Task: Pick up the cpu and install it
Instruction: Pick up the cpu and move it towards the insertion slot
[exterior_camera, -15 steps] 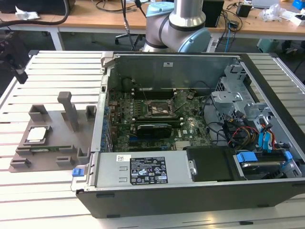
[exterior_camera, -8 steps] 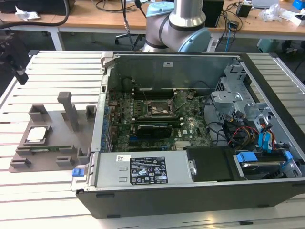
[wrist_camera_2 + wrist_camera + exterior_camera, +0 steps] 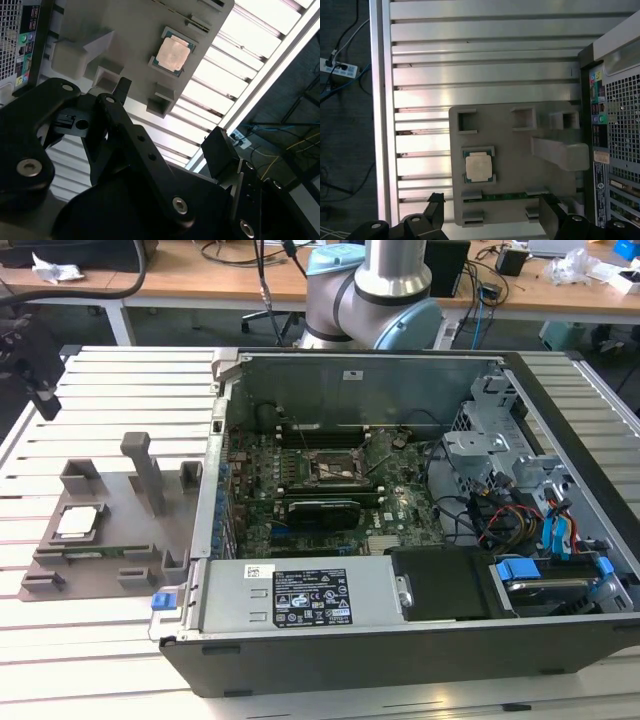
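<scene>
The cpu, a small square chip with a pale metal top, lies flat in a recess of a grey holder plate on the slatted table, at the exterior view's left of the open computer case. Both wrist views look down on the cpu in its holder. My gripper hangs above the table beside the holder, open, its black fingers wide apart with nothing between them. The dark socket frame sits mid-motherboard inside the case.
A tall grey post and several raised blocks stand on the holder near the cpu. The case wall rises close beside the holder. A black card lies below the socket. The table edge drops to a floor with cables.
</scene>
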`<state>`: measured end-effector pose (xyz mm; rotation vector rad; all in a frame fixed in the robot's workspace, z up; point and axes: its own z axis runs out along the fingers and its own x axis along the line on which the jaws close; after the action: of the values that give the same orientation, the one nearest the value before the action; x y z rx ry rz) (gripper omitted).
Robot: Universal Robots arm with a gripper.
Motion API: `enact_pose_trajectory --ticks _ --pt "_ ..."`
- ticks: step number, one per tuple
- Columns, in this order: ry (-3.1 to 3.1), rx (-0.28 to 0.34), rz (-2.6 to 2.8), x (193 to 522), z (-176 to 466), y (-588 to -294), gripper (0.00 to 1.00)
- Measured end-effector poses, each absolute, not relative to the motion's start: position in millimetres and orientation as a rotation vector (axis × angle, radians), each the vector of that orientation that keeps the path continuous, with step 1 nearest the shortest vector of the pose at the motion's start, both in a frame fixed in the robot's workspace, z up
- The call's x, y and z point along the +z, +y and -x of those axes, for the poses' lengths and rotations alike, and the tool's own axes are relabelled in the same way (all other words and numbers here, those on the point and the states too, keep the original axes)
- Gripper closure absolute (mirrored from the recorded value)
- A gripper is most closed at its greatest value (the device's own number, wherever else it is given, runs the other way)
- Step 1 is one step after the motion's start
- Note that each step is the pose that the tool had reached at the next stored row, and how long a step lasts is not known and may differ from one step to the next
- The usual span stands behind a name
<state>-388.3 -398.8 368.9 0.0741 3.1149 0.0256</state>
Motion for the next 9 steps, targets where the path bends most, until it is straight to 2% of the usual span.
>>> enact_pose_trajectory --ticks 9 --pt "3.115 0.026 -0.074 362.2 388.3 -398.9 0.16"
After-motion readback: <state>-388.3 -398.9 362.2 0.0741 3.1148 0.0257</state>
